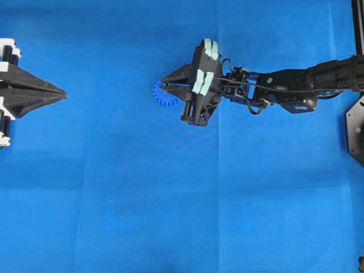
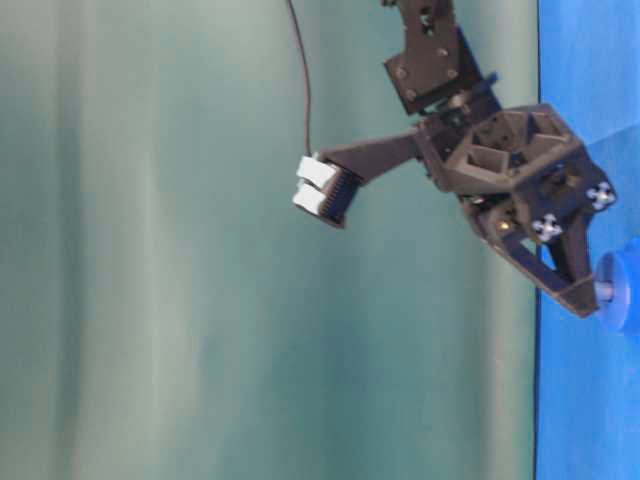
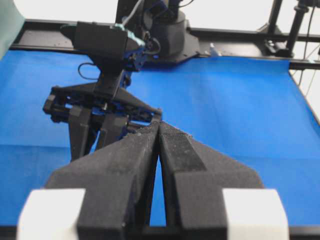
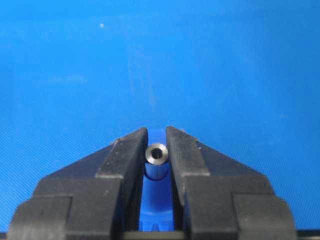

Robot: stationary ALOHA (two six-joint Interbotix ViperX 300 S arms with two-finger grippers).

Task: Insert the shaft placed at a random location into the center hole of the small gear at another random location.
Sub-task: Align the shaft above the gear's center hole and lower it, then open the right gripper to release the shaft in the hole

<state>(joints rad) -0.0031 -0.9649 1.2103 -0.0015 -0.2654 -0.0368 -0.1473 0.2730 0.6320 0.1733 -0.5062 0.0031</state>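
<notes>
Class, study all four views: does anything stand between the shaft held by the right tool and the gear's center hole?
Nothing visible does. The right tool grips the shaft directly over the gear, and in the table-level view the shaft already meets the gear's face. The hole itself is hidden behind the shaft.

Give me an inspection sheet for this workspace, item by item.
Surface: blue cloth with fold creases.
Job's things: shaft pinched upright in the right hand, above the small gear; whether it has entered the hole cannot be told.
Clutter: nothing seen.
Hands: left hand shut and empty, parked at the left edge, apart from the gear.
Cables: thin black cable along the right arm.
Surroundings: green curtain; black frame.
</notes>
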